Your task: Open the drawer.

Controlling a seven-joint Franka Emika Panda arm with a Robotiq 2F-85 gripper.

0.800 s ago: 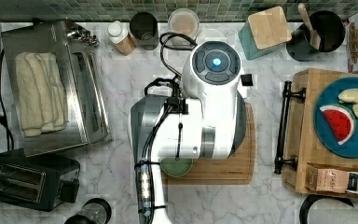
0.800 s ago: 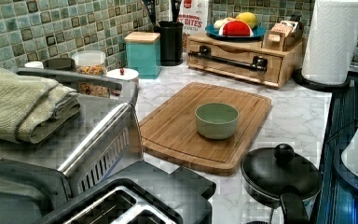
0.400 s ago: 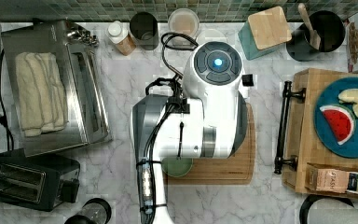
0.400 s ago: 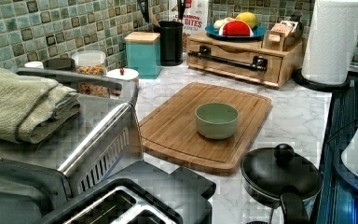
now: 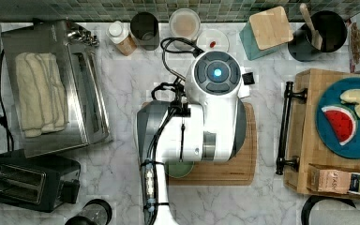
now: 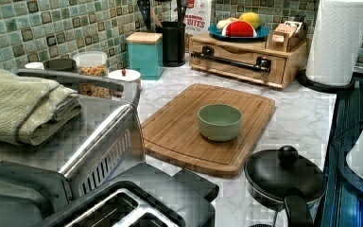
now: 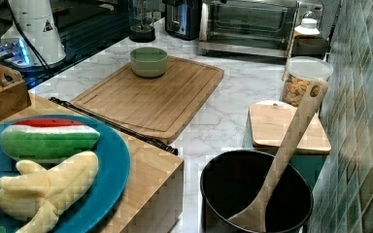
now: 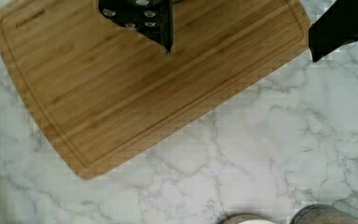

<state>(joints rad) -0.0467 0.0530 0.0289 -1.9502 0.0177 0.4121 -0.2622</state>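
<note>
The drawer (image 6: pixel 238 53) is the light-wood front of a low wooden box, with a long black bar handle (image 6: pixel 230 60) across it, and it sits flush and shut. The same drawer (image 5: pixel 294 129) lies at the top view's right, and its handle (image 7: pixel 111 124) runs along the box edge in the right view. My gripper (image 8: pixel 242 42) hangs open above the bamboo cutting board (image 8: pixel 135 79), its two black fingers (image 8: pixel 154 21) far apart and holding nothing. My white arm (image 5: pixel 206 122) hovers over that board, left of the drawer in the top view.
A green bowl (image 6: pixel 219 121) stands on the cutting board. A blue plate (image 5: pixel 347 117) with toy fruit and a tea box (image 5: pixel 340 180) rest on the drawer box. Toaster oven (image 5: pixel 51 84), toaster (image 5: pixel 26 180), jars (image 5: pixel 184 24), teal canister (image 5: pixel 267 30) and utensil pot (image 5: pixel 318 35) ring the marble counter.
My arm has shifted slightly, its lit cap drifting toward the top view's bottom. The drawer, bowl and board have not moved.
</note>
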